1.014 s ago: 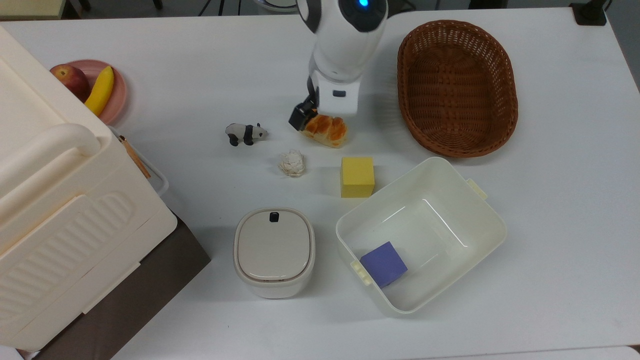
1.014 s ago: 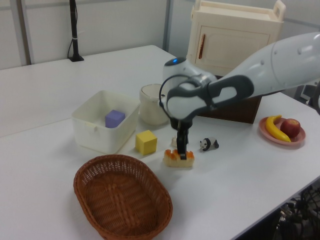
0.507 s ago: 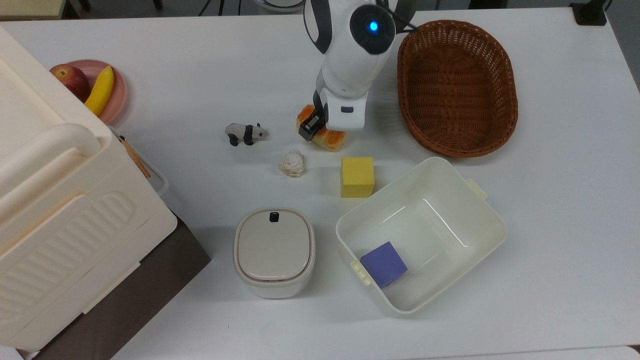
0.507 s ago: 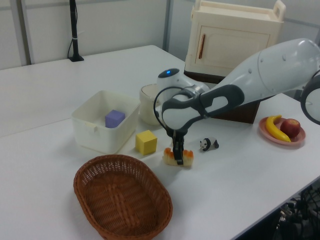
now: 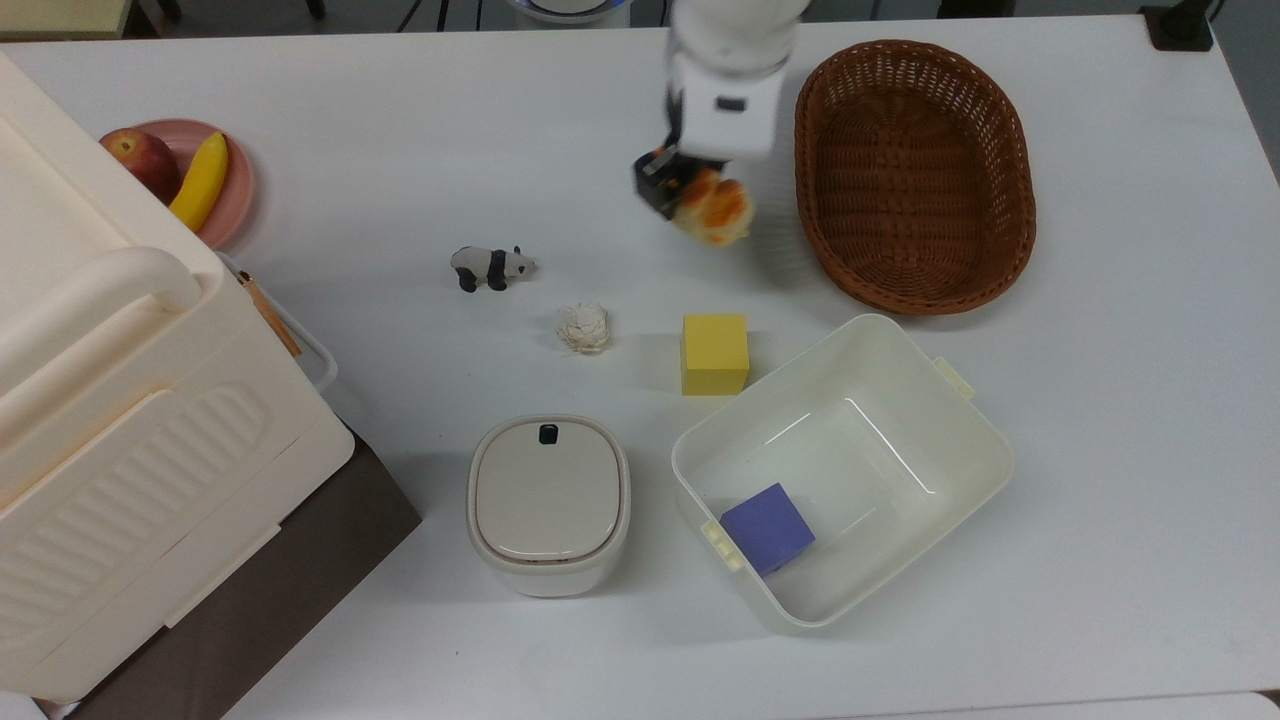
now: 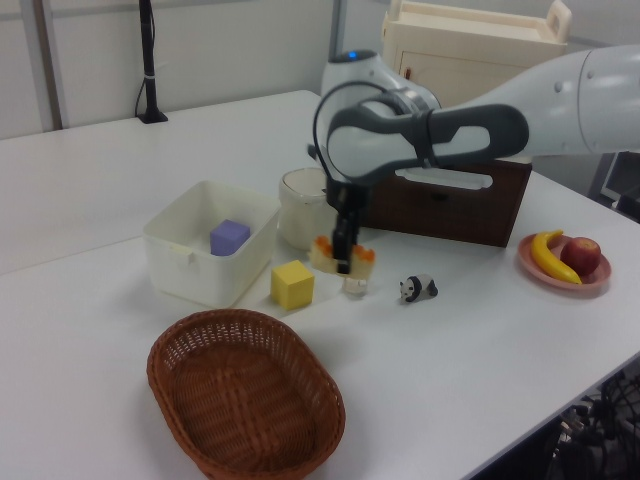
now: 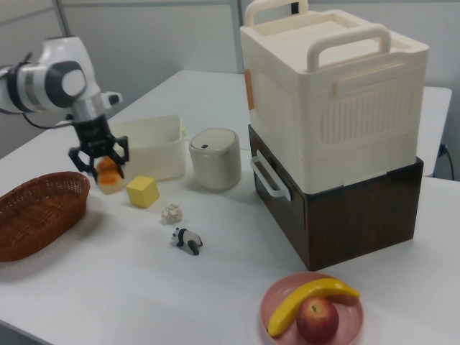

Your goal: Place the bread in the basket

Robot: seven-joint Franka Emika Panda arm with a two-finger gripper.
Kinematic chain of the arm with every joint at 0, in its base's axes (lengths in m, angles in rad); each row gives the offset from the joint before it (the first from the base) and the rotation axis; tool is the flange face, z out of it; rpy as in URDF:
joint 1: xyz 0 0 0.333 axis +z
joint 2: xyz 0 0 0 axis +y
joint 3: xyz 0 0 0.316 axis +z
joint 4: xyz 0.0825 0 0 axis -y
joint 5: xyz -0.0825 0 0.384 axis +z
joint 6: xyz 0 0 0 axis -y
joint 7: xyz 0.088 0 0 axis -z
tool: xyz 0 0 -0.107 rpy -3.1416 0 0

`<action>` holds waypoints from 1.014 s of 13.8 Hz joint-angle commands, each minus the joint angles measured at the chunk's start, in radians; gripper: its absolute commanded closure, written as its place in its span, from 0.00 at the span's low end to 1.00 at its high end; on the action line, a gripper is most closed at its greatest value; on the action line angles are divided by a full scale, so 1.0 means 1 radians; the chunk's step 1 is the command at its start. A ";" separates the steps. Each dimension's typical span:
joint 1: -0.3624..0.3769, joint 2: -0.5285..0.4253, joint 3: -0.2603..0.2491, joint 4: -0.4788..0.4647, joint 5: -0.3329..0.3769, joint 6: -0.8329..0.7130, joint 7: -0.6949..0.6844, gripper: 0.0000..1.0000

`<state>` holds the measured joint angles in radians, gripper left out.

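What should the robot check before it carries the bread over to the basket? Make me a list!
1. Gripper shut on the bread: ok.
2. Bread lifted off the table: ok, seen in the left view.
3. Basket has room inside: ok.
4. Nothing standing between bread and basket in the top view: ok.
5. Bread held high enough to pass over the basket rim: cannot tell.
6. Yellow cube away from the path: ok.

I see a broad white desk (image 5: pixel 420 120) under even indoor light. Pale panelled walls (image 6: pixel 230 50) stand behind its far edge in the left view. A black stand (image 6: pixel 150 65) rises at the far edge there. Grey partition walls (image 7: pixel 158 36) back the right view.
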<state>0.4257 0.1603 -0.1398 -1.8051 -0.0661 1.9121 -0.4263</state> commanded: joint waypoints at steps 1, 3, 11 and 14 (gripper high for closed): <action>0.135 0.018 -0.004 0.050 0.037 -0.011 0.252 0.39; 0.200 0.031 -0.004 0.065 0.067 -0.008 0.367 0.39; 0.355 0.099 -0.006 0.087 0.124 -0.010 0.713 0.00; 0.325 0.075 -0.006 0.089 0.117 -0.024 0.754 0.00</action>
<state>0.7684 0.2565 -0.1327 -1.7333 0.0380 1.9118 0.2745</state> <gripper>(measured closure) 0.000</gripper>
